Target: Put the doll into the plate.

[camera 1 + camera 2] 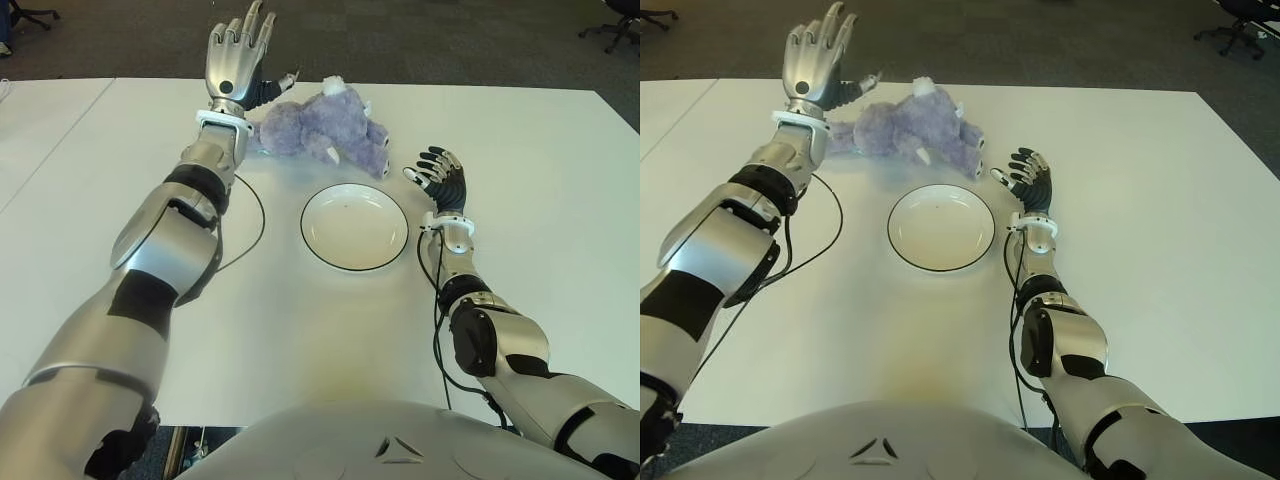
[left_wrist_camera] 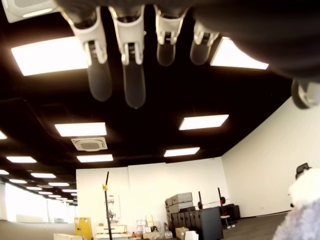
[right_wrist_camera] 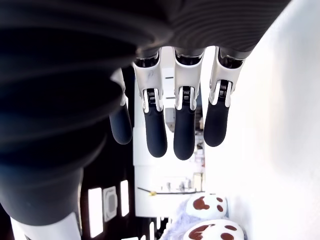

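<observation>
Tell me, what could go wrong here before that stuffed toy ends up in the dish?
The doll lies beyond the plate, ungrasped. The left robot hand is beside it with fingers open and pointing upward, so a sideways approach might push it away. The open right robot hand is near the rim and could nudge the plate.

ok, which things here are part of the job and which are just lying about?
Job:
- doll, lying on the table beyond the plate
- plate, bare
- left hand, open, raised beside the doll
- right hand, open, right of the plate

Lying about:
- black cable on the table
</observation>
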